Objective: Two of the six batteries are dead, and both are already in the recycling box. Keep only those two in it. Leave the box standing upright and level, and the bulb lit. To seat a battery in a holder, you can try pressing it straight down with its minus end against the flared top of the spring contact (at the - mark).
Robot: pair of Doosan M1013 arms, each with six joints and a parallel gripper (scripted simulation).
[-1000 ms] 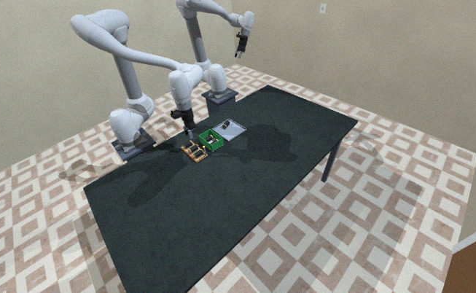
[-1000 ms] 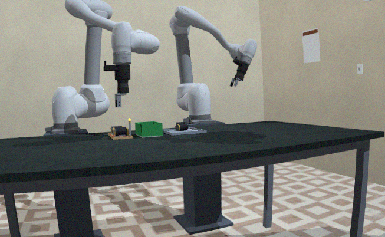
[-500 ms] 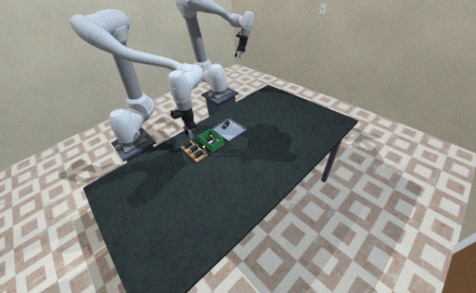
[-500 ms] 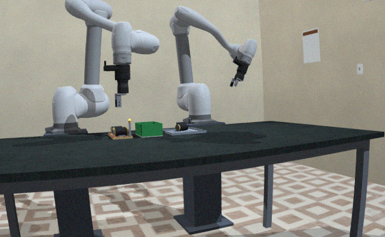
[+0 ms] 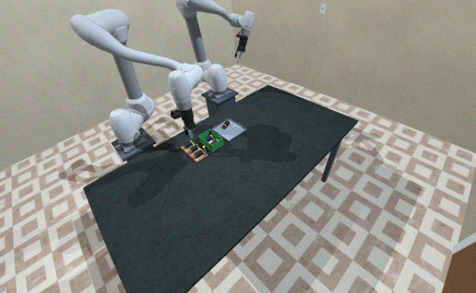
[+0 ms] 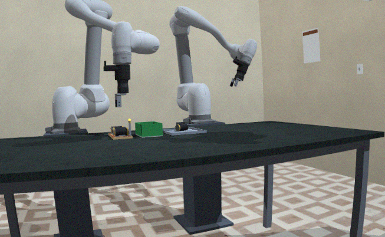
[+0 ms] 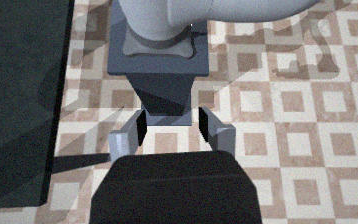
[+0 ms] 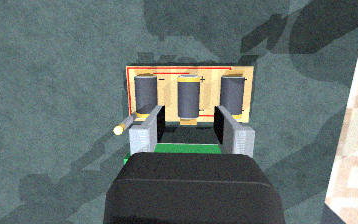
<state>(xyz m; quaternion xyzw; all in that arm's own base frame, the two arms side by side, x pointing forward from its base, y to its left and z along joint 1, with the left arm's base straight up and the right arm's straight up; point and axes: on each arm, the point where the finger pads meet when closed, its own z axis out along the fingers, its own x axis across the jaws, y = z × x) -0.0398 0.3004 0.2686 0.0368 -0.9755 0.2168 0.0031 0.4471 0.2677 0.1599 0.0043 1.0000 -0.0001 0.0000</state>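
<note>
A wooden holder board (image 5: pixel 198 160) (image 6: pixel 120 137) (image 8: pixel 211 95) carries three dark batteries (image 8: pixel 145 95) (image 8: pixel 188 100) (image 8: pixel 232 95) side by side. The middle one has its gold end opposite to the others. The bulb (image 5: pixel 203 146) (image 6: pixel 129 119) (image 8: pixel 118 130) at the board's corner is bright yellow. The green box (image 5: pixel 216 146) (image 6: pixel 148 129) (image 8: pixel 191 149) stands upright and level, with two batteries (image 5: pixel 209 138) (image 5: pixel 215 141) inside. Another battery (image 5: pixel 226 124) (image 6: pixel 181 127) lies on the tray. My right gripper (image 5: pixel 189 134) (image 6: pixel 118 104) (image 8: pixel 189 117) is open above the board. My left gripper (image 5: pixel 238 55) (image 6: pixel 234 84) (image 7: pixel 172 119) is open, raised far away.
The grey-blue tray (image 5: pixel 235 133) (image 6: pixel 170 133) is beside the box, on the side away from the board. Board, box and tray stand in a close row near the table edge by the arm bases. The bulb's post rises beside the box.
</note>
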